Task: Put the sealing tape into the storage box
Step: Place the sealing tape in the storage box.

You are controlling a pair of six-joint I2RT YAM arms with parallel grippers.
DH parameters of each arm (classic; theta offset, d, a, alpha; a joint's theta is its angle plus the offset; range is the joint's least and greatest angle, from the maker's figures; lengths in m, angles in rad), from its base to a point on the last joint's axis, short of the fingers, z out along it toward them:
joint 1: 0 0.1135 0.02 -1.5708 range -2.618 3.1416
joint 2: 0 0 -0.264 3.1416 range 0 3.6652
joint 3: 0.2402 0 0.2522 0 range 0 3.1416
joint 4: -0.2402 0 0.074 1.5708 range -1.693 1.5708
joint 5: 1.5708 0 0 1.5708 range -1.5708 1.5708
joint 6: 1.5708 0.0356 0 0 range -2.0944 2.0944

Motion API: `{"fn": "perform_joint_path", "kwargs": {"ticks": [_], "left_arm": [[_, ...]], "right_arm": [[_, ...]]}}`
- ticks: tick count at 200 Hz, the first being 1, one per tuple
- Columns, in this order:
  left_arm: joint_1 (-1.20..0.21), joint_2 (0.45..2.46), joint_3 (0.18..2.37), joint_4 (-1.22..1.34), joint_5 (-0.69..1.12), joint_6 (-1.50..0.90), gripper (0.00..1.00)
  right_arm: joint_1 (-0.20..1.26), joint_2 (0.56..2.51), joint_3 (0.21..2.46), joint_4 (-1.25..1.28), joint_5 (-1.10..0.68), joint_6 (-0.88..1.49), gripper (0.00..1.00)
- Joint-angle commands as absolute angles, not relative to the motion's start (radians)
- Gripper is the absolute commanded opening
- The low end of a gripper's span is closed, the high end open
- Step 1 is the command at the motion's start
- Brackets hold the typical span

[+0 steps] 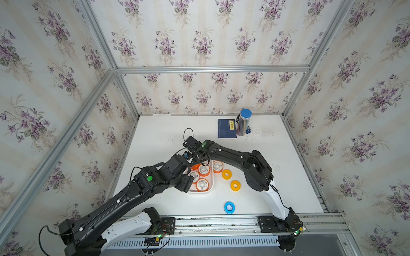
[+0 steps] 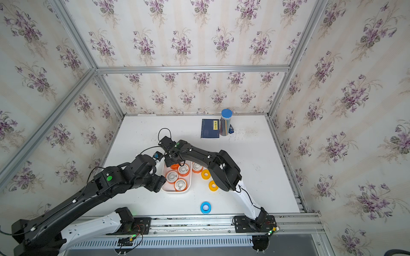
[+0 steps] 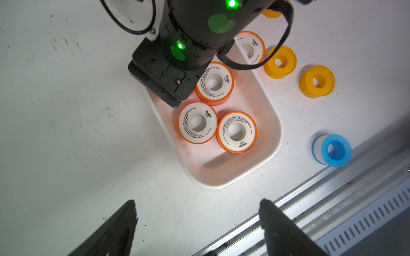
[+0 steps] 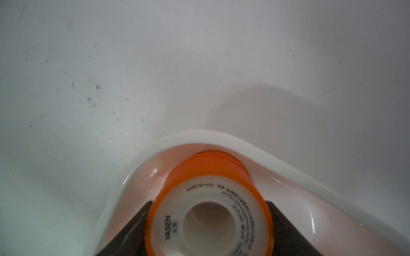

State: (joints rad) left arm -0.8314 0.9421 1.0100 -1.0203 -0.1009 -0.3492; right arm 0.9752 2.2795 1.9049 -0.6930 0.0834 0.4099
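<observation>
The right end effector (image 4: 209, 218) is clenched on a small orange tape spool (image 4: 213, 190) with a white printed face. Its dark fingers (image 4: 137, 223) press the spool's opposite sides at the bottom centre of the right wrist view. The spool hangs face-up inside a rounded corner of the shallow white plastic storage box (image 4: 221, 135), close to the wall. Whether it touches the box floor I cannot tell. The step in hand looks like setting this spool down.

In the left wrist view, three other orange white-faced spools (image 3: 197, 122) lie flat in the box at mid-frame, the lower two touching. At the bottom of that frame the left end effector (image 3: 198, 202) hovers released and empty over the bare white table (image 3: 66, 133), just off the box's end.

Outside the box:
- **A fifth orange spool** (image 3: 250, 47) sits just beside the rim at upper centre-right.
- **A yellow spool** (image 3: 280, 62) and **a second yellow spool** (image 3: 317, 81) lie near it, further right.
- **A blue spool** (image 3: 336, 150) lies apart at lower right, near the metal rail (image 3: 355, 177).

The next move probably calls for easing the held spool down, loosening the fingers and rising straight up, so the neighbouring spools are not nudged. The free room lies in the box's lower half in that frame. The spool beside the rim seems the nearest one to fetch after that.
</observation>
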Motion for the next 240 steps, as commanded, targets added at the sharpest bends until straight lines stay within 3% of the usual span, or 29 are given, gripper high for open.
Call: {"fn": "perform_joint_path", "kwargs": {"ticks": [1,83,167,240], "left_arm": [[-0.831,0.941,1.008,-1.016,-0.112,-0.350,0.86],[-0.831,0.944,1.009,-1.016,-0.110,-0.350,0.87],[-0.831,0.948,1.009,-1.017,-0.104,-0.350,0.87],[-0.831,0.944,1.005,-1.015,-0.107,-0.350,0.87]], "right_arm": [[0.975,2.297,1.932,-0.725,0.089,0.397,0.61],[0.976,2.304,1.947,-0.752,0.100,0.400,0.63],[0.981,2.275,1.933,-0.763,0.110,0.389,0.76],[0.982,2.251,1.915,-0.745,0.082,0.383,0.80]]}}
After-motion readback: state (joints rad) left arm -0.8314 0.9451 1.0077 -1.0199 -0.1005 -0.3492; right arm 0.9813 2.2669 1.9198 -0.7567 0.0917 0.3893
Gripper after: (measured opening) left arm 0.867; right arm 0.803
